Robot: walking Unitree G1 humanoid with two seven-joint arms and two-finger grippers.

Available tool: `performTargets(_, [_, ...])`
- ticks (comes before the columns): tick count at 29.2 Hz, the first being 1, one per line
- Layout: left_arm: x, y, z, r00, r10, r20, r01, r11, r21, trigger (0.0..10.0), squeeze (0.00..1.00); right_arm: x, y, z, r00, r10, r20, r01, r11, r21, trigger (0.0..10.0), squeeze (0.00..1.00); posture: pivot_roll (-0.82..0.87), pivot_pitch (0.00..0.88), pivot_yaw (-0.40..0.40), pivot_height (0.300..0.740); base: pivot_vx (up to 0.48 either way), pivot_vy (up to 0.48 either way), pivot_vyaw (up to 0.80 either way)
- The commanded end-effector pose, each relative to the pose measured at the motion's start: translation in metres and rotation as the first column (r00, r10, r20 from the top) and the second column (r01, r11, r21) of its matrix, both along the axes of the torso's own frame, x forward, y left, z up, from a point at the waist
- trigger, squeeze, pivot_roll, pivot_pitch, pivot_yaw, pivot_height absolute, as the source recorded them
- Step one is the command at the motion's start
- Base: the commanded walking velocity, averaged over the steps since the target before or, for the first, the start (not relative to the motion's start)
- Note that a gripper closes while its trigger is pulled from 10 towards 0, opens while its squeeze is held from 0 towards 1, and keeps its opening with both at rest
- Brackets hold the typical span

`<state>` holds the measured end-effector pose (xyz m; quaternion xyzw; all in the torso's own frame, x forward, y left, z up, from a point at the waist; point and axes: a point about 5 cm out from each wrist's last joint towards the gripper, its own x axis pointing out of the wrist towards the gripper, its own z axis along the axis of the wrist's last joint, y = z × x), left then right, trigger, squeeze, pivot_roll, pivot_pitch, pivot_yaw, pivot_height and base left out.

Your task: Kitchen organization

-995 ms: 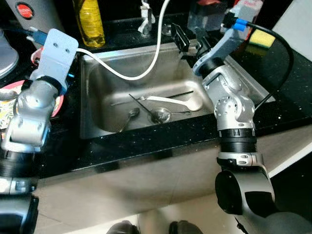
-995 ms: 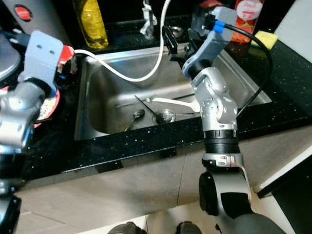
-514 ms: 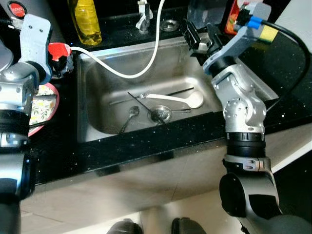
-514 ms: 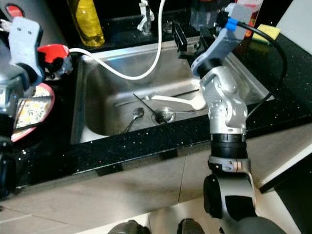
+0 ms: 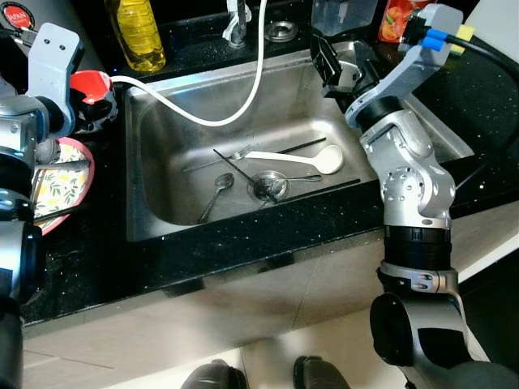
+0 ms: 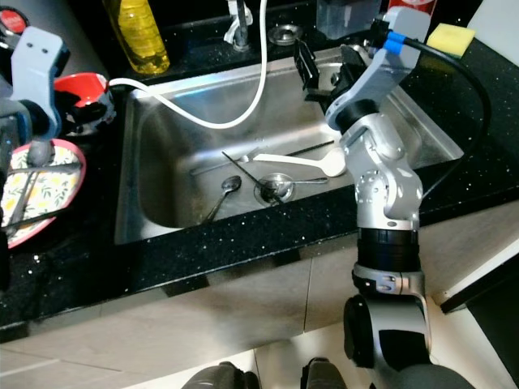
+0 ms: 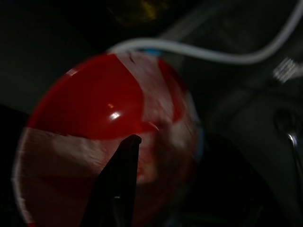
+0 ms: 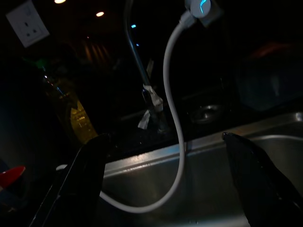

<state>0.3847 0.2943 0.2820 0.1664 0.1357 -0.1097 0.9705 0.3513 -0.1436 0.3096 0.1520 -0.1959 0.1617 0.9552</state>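
We stand at the sink, set in a black counter. In the basin lie the things left to sort: a white ladle, a spoon, a fork, a pair of dark chopsticks and a second small spoon by the drain. None of it has been lifted out, so we judge the sink work barely begun.

Our right gripper hangs over the sink's back right corner, above the basin, fingers spread wide and holding nothing. In its wrist view the two fingers stand well apart, framing the white hose that loops down from the tap.

Our left gripper is out over the counter to the left of the sink, close up against a red bowl. One finger shows dark across the bowl's inside; whether the fingers are apart or closed on the rim we cannot tell.

Just nearer us on that side sits a floral plate with chopsticks across it. A yellow bottle stands behind the sink, a sponge at far right.

Estimate: early. Some cutlery still in the sink.
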Motion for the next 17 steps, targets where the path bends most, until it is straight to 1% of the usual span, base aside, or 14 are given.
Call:
performTargets(1, [-0.007,0.017,0.001,0.999,0.037,-0.024,-0.036,0.998,0.043,10.0,0.0,-0.002,0.003,0.0,1.0,0.016,-0.001,-0.016,1.0,0.008,10.0,0.0,0.08,0.161,0.12,0.74,0.0,0.0,0.0])
performTargets(2, [-0.007,0.021,-0.003,0.997,0.065,-0.039,-0.062,0.996,0.061,9.0,0.0,-0.002,0.003,0.0,1.0,0.017,-0.003,-0.017,1.0,0.008,10.0,0.0,0.08,0.159,0.117,0.74,0.0,0.0,0.0])
performTargets(3, [-0.007,0.021,-0.003,0.997,0.065,-0.039,-0.062,0.996,0.061,9.0,0.0,-0.002,0.003,0.0,1.0,0.017,-0.003,-0.017,1.0,0.008,10.0,0.0,0.08,0.159,0.117,0.74,0.0,0.0,0.0])
performTargets(4, [-0.008,0.025,-0.011,0.995,0.089,-0.05,-0.083,0.99,0.114,0.0,0.0,-0.002,0.005,0.001,1.0,0.021,-0.001,-0.021,1.0,0.008,10.0,0.0,0.08,0.158,0.115,0.74,0.0,0.0,0.0])
performTargets(5, [-0.009,0.028,-0.016,0.994,0.098,-0.054,-0.088,0.983,0.162,0.0,0.0,-0.002,0.005,0.002,1.0,0.022,0.001,-0.023,1.0,0.007,10.0,0.0,0.08,0.158,0.115,0.74,0.0,0.0,0.0])
performTargets(7, [-0.01,0.028,-0.017,0.994,0.097,-0.047,-0.088,0.981,0.174,0.0,0.0,-0.002,0.005,0.002,1.0,0.023,0.001,-0.023,1.0,0.007,10.0,0.0,0.08,0.158,0.112,0.74,0.0,0.0,0.0])
performTargets(10, [-0.009,0.028,-0.017,0.996,0.085,-0.032,-0.079,0.982,0.169,0.0,0.0,-0.001,0.005,0.003,1.0,0.023,0.0,-0.023,1.0,0.005,10.0,0.0,0.08,0.156,0.109,0.74,0.0,0.0,0.0])
performTargets(12, [-0.008,0.025,-0.013,0.998,0.061,-0.005,-0.059,0.982,0.18,0.0,0.0,-0.001,0.004,0.003,1.0,0.022,0.001,-0.022,1.0,0.002,10.0,0.0,0.07,0.139,0.103,0.74,0.0,0.0,0.0])
performTargets(14, [-0.007,0.023,-0.011,0.999,0.053,0.002,-0.052,0.981,0.188,0.0,0.0,-0.001,0.004,0.004,1.0,0.022,0.001,-0.022,1.0,0.002,10.0,0.0,0.08,0.138,0.103,0.74,0.0,0.0,0.0])
performTargets(16, [-0.004,0.019,-0.006,0.999,0.023,0.041,-0.031,0.977,0.209,0.0,0.0,0.0,0.005,0.005,1.0,0.023,0.007,-0.023,1.0,0.002,10.0,0.0,0.07,0.13,0.102,0.74,0.0,0.0,0.0])
performTargets(17, [-0.004,0.019,-0.006,0.999,0.023,0.041,-0.031,0.977,0.209,0.0,0.0,0.0,0.005,0.005,1.0,0.023,0.007,-0.023,1.0,0.002,10.0,0.0,0.07,0.13,0.102,0.74,0.0,0.0,0.0])
